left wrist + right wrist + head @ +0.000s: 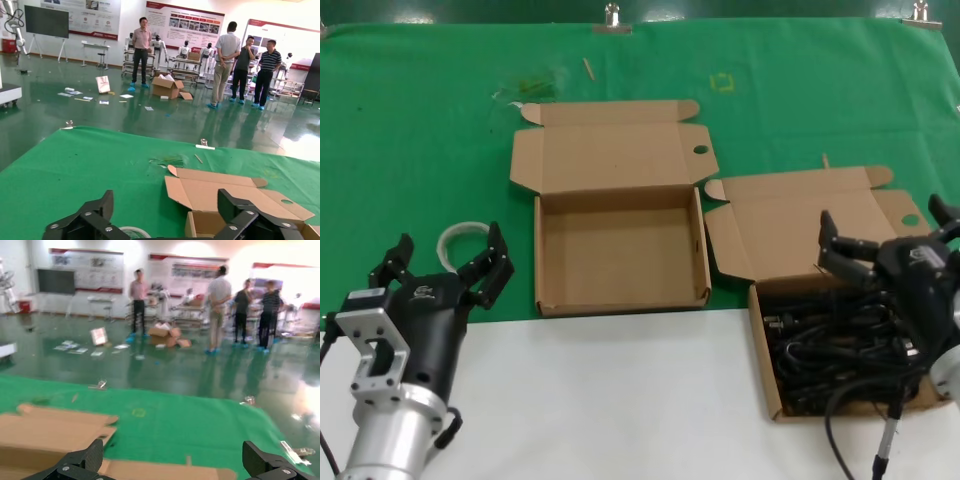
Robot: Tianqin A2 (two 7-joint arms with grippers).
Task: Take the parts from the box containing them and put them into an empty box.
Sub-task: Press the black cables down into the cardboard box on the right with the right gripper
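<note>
The parts (pixel 835 345), black coiled cables, fill the box containing them (pixel 765 375) at the right of the head view, its lid (pixel 790 220) folded back. My right gripper (pixel 885 228) hangs open just above the far side of this box, nothing between its fingers. The empty box (pixel 620 250) sits in the middle with its lid (pixel 610 150) open; it also shows in the left wrist view as the empty box (pixel 212 222). My left gripper (pixel 448 255) stands open at the left, over the green cloth, holding nothing.
A whitish ring (pixel 460 238) lies on the green cloth (pixel 420 150) by the left gripper. White table surface (pixel 620 400) runs along the front. Small scraps (pixel 530 85) lie at the back of the cloth. People stand in the hall beyond the table.
</note>
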